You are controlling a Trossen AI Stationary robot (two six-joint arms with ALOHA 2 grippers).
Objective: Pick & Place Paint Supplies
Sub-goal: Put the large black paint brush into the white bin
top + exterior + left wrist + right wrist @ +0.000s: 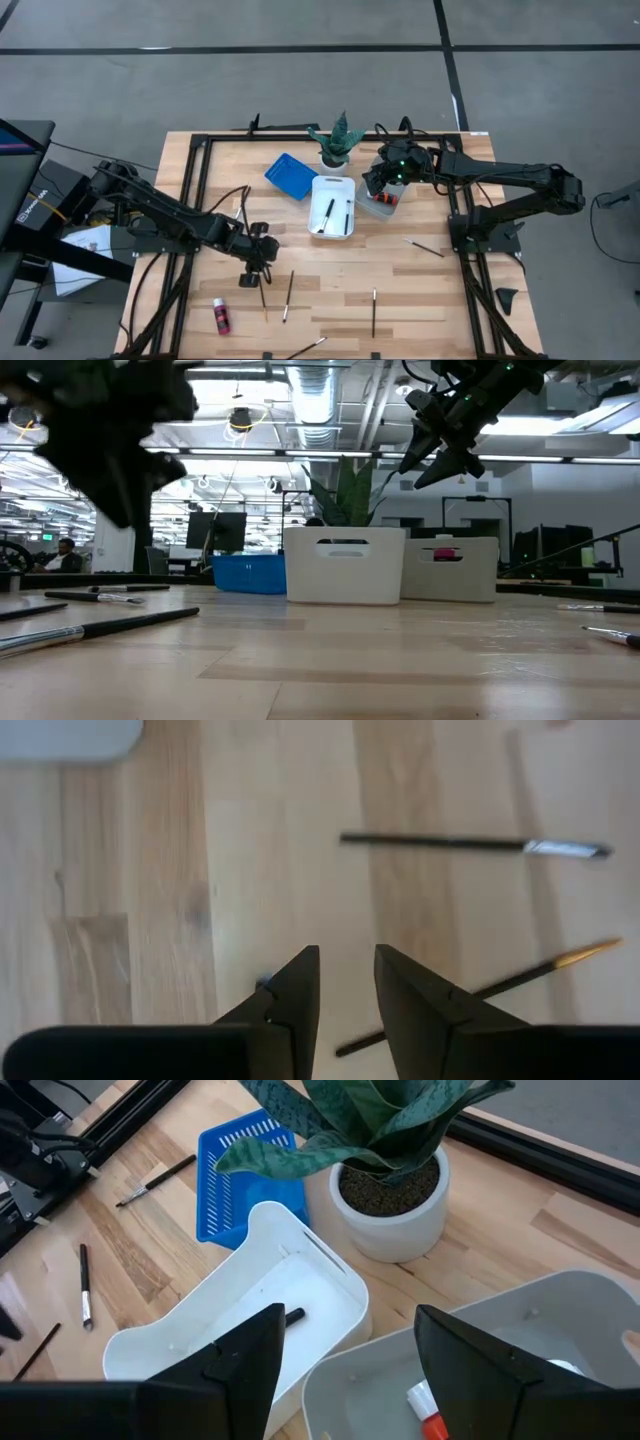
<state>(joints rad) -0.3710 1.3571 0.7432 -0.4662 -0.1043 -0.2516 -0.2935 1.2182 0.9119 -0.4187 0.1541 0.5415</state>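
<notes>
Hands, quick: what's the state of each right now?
Left hand: slightly open, empty, above a paintbrush on the table.
Right hand: open, empty, over the grey tray.

No text, label, brand, number or sign could be read with confidence. White vertical lettering was seen on the black rectangular box at the table's left edge in the high view, but it was too small to be made out.

Left claw part-open, empty; right claw half-open.

Blue tray, white tray, grey tray, potted plant.
</notes>
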